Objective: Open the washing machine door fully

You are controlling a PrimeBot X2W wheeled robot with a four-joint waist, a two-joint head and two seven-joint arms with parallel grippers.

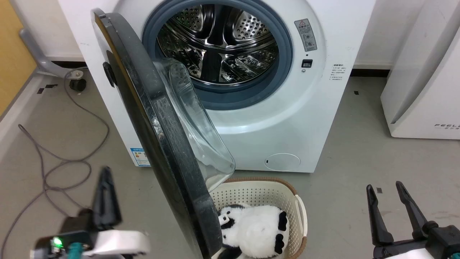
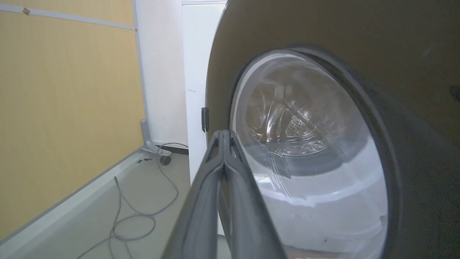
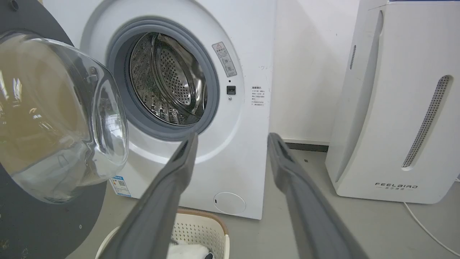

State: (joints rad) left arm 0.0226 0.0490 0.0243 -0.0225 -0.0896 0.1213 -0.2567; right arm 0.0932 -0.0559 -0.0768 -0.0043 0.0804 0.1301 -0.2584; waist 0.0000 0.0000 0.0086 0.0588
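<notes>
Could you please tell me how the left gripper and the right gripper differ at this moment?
The left gripper has its fingers pressed together; the right gripper has its fingers spread wide. The left gripper sits by the outer face of the washing machine door, the right gripper on its glass-bowl side, facing the washing machine. Both have long dark fingers and hold nothing.
</notes>
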